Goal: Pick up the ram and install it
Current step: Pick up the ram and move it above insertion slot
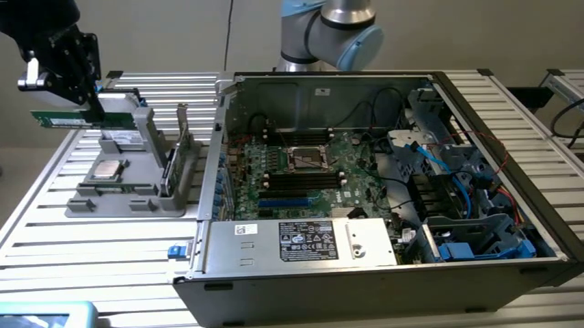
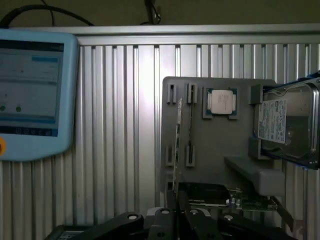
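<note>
The ram is a thin green stick with a pale label, held level in the air above the grey parts tray at the exterior view's left. My gripper is shut on the middle of it. In the wrist view the ram appears edge-on, running away from my gripper over the tray. The open computer case lies to the exterior view's right, with the motherboard's black slots and blue slots exposed.
The tray holds a processor, a hard drive and a larger green card. A pale blue teach pendant lies on the slatted table. Cables crowd the case's right side.
</note>
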Robot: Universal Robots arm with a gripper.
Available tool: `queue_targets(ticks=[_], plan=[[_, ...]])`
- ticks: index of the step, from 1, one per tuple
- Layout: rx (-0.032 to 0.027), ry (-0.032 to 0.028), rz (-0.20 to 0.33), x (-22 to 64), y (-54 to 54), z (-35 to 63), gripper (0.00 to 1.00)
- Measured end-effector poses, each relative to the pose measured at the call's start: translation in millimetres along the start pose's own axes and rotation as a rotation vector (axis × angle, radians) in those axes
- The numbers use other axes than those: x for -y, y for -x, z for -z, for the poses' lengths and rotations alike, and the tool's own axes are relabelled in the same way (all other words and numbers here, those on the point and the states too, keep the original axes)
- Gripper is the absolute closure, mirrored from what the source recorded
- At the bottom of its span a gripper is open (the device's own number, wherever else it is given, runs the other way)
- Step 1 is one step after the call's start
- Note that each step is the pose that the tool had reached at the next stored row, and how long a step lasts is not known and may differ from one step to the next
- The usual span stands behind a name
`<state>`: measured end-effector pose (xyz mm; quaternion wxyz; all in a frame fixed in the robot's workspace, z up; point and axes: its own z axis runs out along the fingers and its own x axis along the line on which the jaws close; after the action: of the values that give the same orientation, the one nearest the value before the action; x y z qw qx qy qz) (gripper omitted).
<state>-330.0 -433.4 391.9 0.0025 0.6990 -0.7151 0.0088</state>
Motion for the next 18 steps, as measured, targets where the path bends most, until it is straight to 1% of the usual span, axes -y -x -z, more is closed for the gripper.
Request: queue_targets(ticks=[6,15,18], plan=[[-0.0002,0.0016,0.0,27.5,0.2,18.4,0.87],[-0.0002,0.004,0.001,68.4,0.9,34.7,0.87],[-0.0003,0.0045,0.001,82.2,1.1,37.4,0.87]])
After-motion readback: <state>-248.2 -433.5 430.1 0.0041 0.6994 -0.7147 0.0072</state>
